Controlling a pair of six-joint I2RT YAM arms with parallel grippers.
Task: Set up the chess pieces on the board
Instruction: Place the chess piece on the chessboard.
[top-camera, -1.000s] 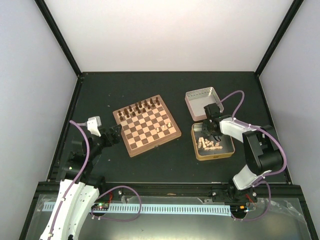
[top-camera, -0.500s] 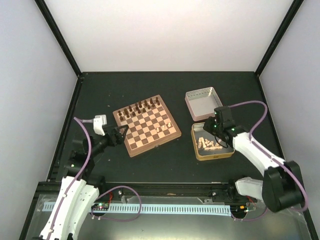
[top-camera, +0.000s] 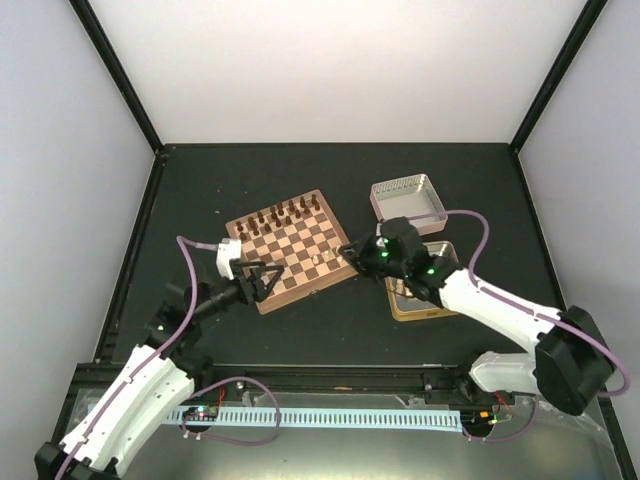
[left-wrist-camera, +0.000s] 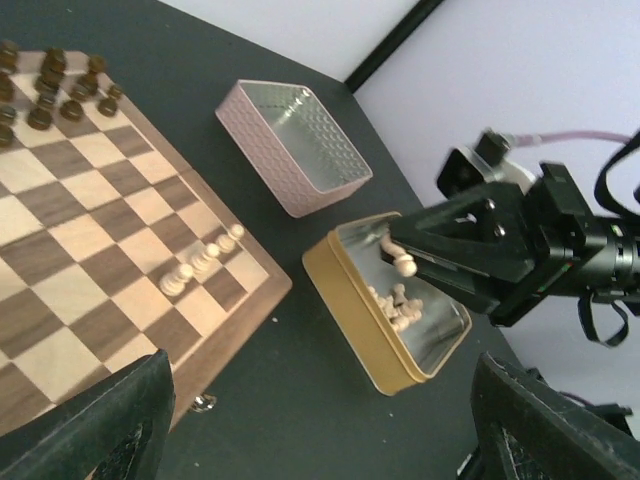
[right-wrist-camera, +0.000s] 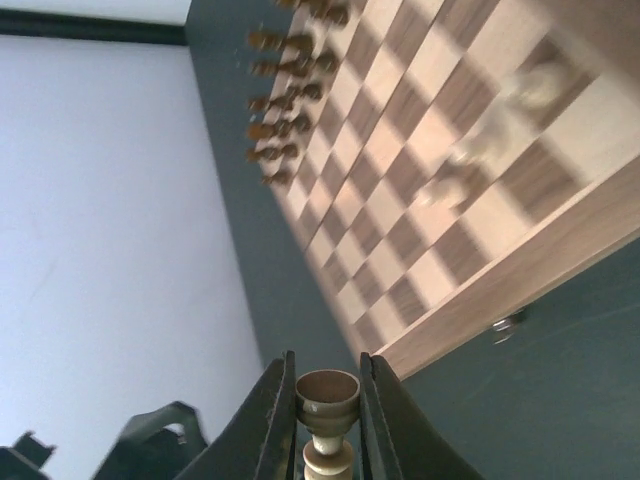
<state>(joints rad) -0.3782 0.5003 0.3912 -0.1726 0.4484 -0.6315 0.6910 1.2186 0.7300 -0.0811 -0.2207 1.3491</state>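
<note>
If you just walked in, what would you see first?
The checkered board sits in the middle, with dark pieces lined up along its far edge. The right gripper hangs by the board's right side, pinching one pale chess piece; more lie in the gold tin.

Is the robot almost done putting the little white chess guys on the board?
Not nearly. Done: the dark pieces stand along the far edge of the board, and three pale pieces stand in a row near its right corner. In hand: the right end effector grips one pale piece. The left end effector is open and holds nothing. Left: several more lie in the gold tin.
</note>
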